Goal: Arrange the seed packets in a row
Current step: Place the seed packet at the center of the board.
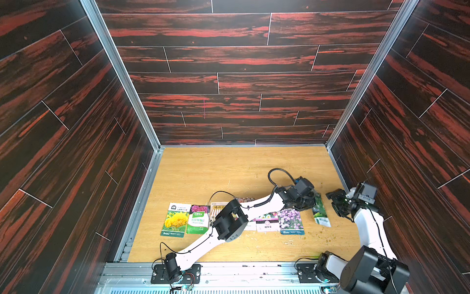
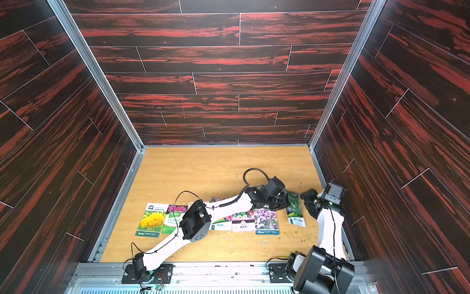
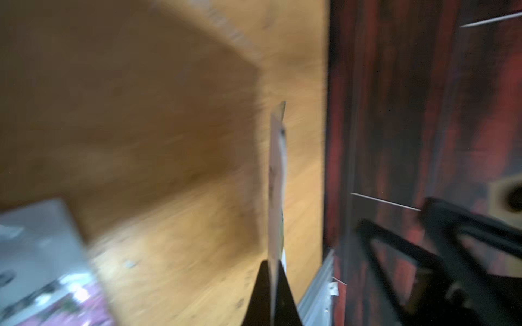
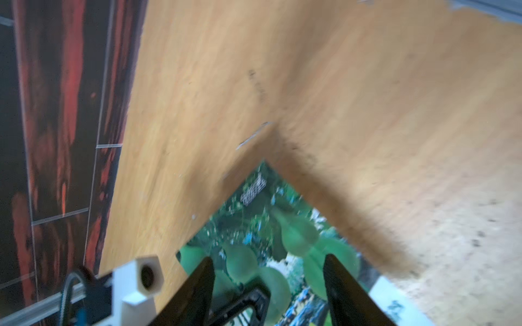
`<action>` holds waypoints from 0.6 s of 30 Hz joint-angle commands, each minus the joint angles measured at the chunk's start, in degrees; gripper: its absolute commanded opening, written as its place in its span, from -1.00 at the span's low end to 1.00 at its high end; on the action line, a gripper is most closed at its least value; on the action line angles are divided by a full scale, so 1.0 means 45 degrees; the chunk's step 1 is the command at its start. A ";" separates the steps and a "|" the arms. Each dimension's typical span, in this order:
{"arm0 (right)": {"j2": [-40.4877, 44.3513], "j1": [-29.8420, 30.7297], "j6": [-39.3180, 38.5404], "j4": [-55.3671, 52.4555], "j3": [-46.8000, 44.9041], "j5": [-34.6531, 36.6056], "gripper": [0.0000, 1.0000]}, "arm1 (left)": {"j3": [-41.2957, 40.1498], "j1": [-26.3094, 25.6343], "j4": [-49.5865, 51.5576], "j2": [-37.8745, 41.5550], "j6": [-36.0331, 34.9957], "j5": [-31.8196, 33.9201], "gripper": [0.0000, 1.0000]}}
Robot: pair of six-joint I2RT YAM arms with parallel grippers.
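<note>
L gripper (image 3: 273, 266): pressed together, pinching green-leaf pkt (image 1: 321, 210) by one edge | pkt: tilted, at right end of row, just beside purple-flower pkt (image 1: 291, 221); touching table (image 1: 203, 173) or not, can't tell | R gripper (image 4: 268, 262): jaws spread, near pkt, gripping nothing | row: flat, sunflower pkt (image 1: 176, 220) at left end

Flat on the tabletop (image 1: 229, 173), the row runs nine o'clock to three o'clock. The sunflower packet (image 1: 175, 220) sits at the nine o'clock end, with the pink-bloom packet (image 1: 198, 221) and its green label touching it. Then come the cartoon shop packet (image 1: 219, 207) and a fourth packet (image 2: 220, 224), both half hidden. Next, the pink-and-white packet (image 1: 267, 222) and the purple flower packet (image 1: 290, 221). Just off its three o'clock side, the green leaf packet (image 1: 321, 210) hangs tilted, white band lowest, its top pinched in the left gripper (image 3: 272, 264).
</note>
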State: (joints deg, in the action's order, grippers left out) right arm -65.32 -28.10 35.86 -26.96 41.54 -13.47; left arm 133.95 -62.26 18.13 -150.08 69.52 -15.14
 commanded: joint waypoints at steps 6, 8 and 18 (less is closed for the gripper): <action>-0.1083 -0.0737 -0.0513 0.0922 -0.0627 -0.0890 0.27 | -0.0723 -0.0305 0.1644 0.0704 -0.0167 0.1025 -1.00; -0.1388 -0.0729 -0.0537 0.1066 -0.0637 -0.1120 0.27 | -0.1003 -0.0325 0.1692 0.0825 -0.0178 0.1101 -0.94; -0.2005 -0.0734 -0.0612 0.1421 -0.0833 -0.1848 0.27 | -0.1676 -0.0459 0.1049 0.1482 -0.0460 0.1288 0.24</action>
State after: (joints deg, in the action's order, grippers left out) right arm -73.36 -31.27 33.80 -21.08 38.28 -19.62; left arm 125.97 -63.77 21.34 -147.24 68.99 -10.59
